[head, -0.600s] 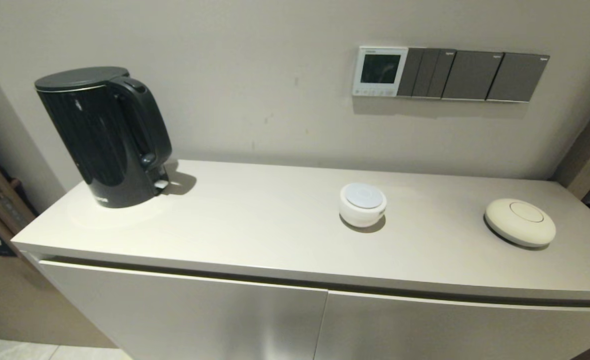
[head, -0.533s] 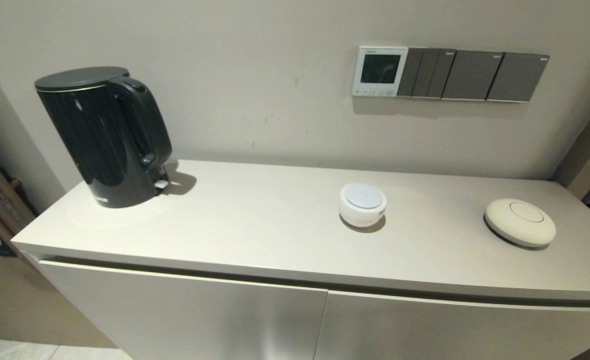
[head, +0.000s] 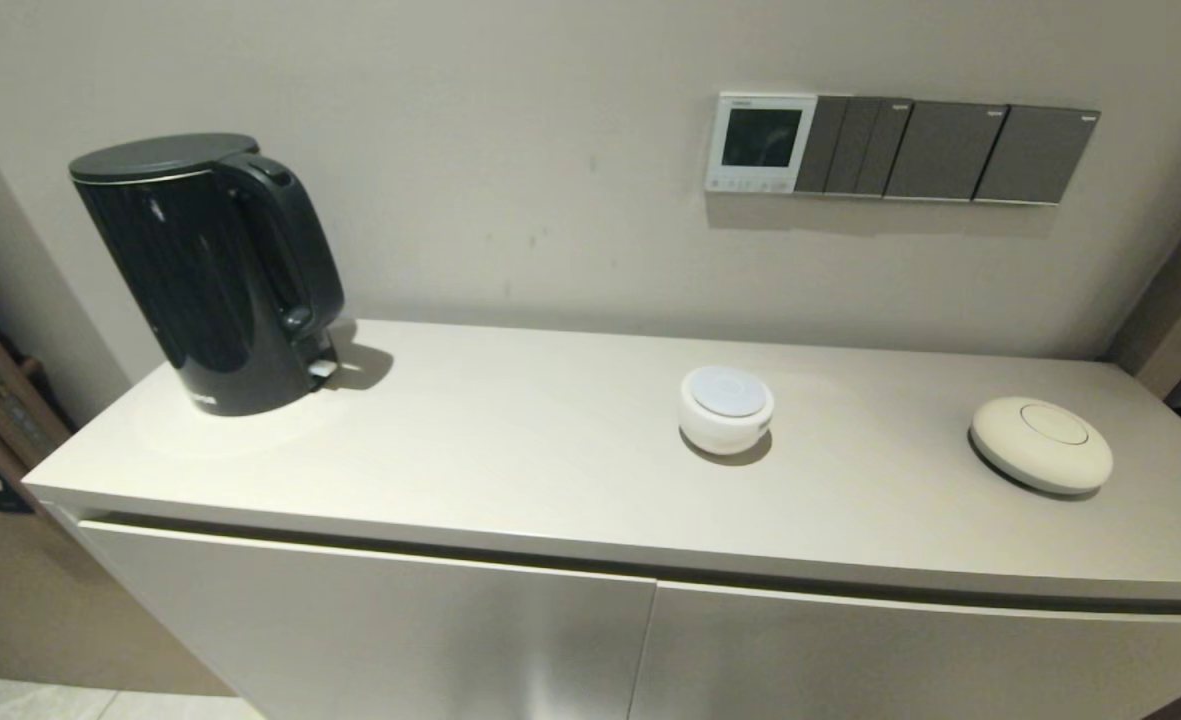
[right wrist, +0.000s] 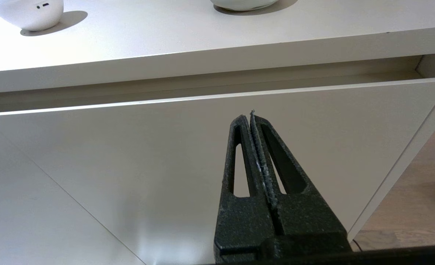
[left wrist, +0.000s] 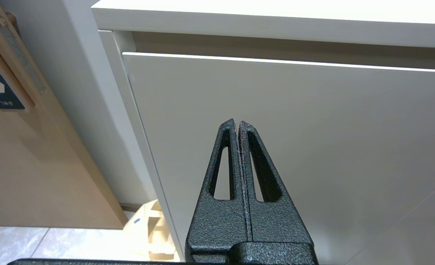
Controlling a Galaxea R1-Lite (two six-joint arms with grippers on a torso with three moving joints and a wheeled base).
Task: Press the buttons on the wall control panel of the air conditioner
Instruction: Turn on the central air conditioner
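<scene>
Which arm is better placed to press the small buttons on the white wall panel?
Probably the right. The panel and its buttons sit right of centre. Both the right gripper and left gripper are shut, low before the cabinet doors.

A hotel-like or home room: black electric kettle point(head: 212, 270) on a pale cabinet tabletop point(head: 510, 470), wall switches point(head: 945, 150) at 1 o'clock.

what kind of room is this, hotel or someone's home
Probably a hotel room or a flat's entry nook, though I can't be sure. A black electric kettle stands on a pale cabinet top, and a wall thermostat panel sits beside a row of dark grey switch plates.
</scene>
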